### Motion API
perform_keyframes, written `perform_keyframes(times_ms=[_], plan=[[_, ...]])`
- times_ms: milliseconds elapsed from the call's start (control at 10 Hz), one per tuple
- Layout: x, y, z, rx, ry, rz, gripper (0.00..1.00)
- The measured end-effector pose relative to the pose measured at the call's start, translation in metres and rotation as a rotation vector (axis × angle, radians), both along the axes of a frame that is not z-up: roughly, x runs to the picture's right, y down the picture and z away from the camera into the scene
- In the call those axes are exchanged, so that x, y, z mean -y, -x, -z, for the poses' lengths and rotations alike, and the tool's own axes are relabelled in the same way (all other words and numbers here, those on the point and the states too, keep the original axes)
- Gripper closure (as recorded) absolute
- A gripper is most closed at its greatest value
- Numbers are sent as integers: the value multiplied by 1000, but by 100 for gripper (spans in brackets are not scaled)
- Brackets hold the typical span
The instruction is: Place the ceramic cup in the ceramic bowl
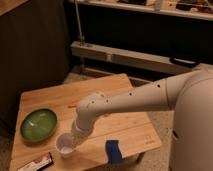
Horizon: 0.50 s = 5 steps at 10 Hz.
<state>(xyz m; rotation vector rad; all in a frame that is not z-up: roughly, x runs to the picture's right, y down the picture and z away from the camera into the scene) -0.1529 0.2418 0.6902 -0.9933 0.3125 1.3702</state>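
The gripper (pixel 74 137) touches the ceramic cup (pixel 64 146) by the table's (pixel 131 125) six o'clock edge; I cannot tell if its jaws hold it. The ceramic bowl (pixel 38 124) sits at ten o'clock. A loose hold could drop the cup.

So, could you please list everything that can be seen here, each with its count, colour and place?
ceramic cup: one, whitish, near the table's front edge, just beyond the bowl's lower right.
ceramic bowl: one, green, on the table's left part in the picture.
thin item: one, orange, mid-table, partly behind the arm; kind unclear.
blue object: one, blue, at the front edge, right of the cup.
packet: one, dark, at the front left corner.
table: one, pale wood.
beam: one, grey, behind the table.
arm: one, white, from the right down to the cup.
gripper: one, at the cup's rim.
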Motion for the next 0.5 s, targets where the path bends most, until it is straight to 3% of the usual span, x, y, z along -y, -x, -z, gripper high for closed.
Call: perform_keyframes(times_ms=[200, 500], plan=[[8, -4, 1, -12, 6, -18, 100], [50, -38, -5, -53, -15, -62, 100]])
